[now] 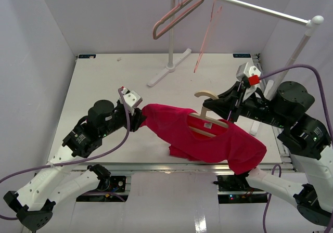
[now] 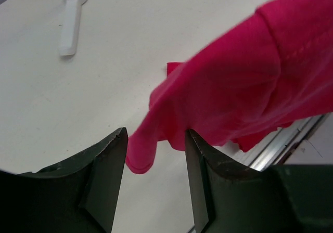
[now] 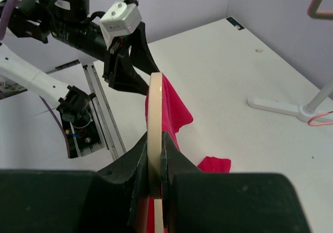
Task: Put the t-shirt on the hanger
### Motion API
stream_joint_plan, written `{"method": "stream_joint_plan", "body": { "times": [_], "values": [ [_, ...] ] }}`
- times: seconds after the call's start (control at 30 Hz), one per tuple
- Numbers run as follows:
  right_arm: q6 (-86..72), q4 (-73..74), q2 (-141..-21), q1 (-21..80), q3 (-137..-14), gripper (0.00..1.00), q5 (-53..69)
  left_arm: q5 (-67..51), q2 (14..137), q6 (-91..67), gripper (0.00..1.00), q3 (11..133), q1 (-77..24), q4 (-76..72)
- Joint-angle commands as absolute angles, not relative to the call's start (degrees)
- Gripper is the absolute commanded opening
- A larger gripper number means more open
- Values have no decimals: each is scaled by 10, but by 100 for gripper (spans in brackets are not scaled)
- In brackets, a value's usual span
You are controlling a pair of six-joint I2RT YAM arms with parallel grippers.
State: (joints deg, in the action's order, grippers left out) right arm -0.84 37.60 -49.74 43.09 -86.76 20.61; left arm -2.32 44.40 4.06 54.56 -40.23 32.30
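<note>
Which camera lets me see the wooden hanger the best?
The top external view. It shows the hanger, hook and wooden arms, tucked into the neck of the red t-shirt. The right wrist view shows it only edge-on, a thin strip pinched between the jaws. The left wrist view shows no hanger, only red cloth.

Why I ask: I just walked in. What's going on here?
The right end effector is shut on the hanger, whose arms sit inside the neck of the t-shirt. The left end effector is open around one sleeve's edge. The shirt looks largely on the hanger, though not yet straightened.
</note>
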Motion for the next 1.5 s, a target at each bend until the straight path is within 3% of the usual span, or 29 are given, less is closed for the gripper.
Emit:
{"method": "stream_joint_plan", "body": {
  "times": [0.0, 0.17, 0.37, 0.47, 0.53, 0.63, 0.67, 1.0, 1.47],
  "values": [
    [-3, 371, -490, 429, -919, 8, 219, -102, 422, 48, 59, 547, -402, 341],
    [-4, 374, -494, 429, -936, 8, 229, -103, 426, 52, 58, 538, -402, 335],
    [-3, 374, -486, 429, -931, 8, 238, 18, 449, 48, 57, 547, -402, 330],
    [-3, 374, -480, 429, -929, 8, 236, 13, 443, 56, 57, 544, -402, 322],
    [-3, 374, -478, 429, -928, 8, 231, -29, 443, 60, 45, 536, -402, 315],
    [-3, 372, -479, 429, -926, 8, 227, -79, 453, 55, 3, 529, -402, 301],
    [-4, 372, -480, 429, -925, 8, 230, -81, 455, 53, 0, 527, -402, 299],
    [-3, 360, -456, 429, -866, 8, 214, -10, 451, 26, 0, 533, -402, 253],
    [2, 369, -451, 429, -872, 8, 178, 188, 460, 14, 0, 528, -402, 281]
  ]
}}
